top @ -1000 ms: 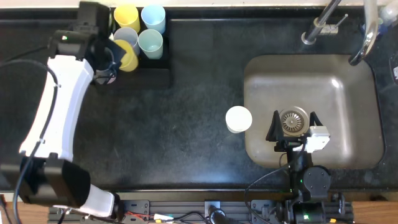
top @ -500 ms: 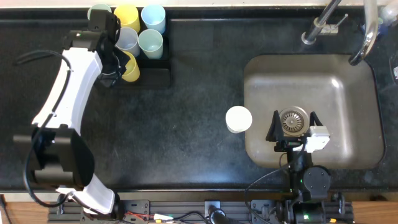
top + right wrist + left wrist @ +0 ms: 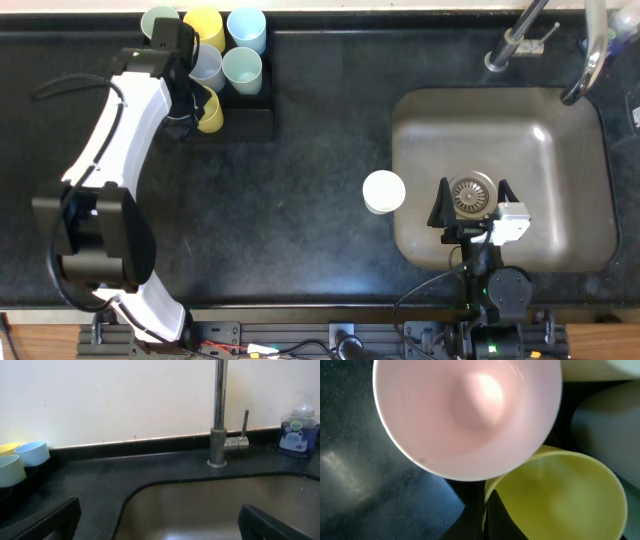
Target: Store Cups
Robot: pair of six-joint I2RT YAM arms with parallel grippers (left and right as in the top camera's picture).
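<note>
A black rack (image 3: 248, 122) at the counter's back left holds several upright cups: light green (image 3: 157, 20), yellow (image 3: 204, 24), light blue (image 3: 246, 24), pale (image 3: 207, 63) and teal (image 3: 241, 68). My left gripper (image 3: 192, 104) is at the rack's left front, shut on the rim of another yellow cup (image 3: 210, 110). In the left wrist view that yellow cup (image 3: 555, 497) sits right at my fingers, with a pale pinkish cup (image 3: 467, 415) just beyond it. A white cup (image 3: 384, 191) stands alone on the counter by the sink's left edge. My right gripper (image 3: 471, 203) (image 3: 160, 532) is open over the sink.
The steel sink (image 3: 560, 130) takes up the right side, its drain (image 3: 472, 192) under the right gripper. A faucet (image 3: 218, 415) and a soap bottle (image 3: 298, 430) stand behind it. Dark countertop (image 3: 300, 230) lies between the rack and the sink.
The left arm has swung so that its wrist lies farther right. The yellow cup in its gripper has shifted slightly toward the rack's front. The light green cup has come into sight.
</note>
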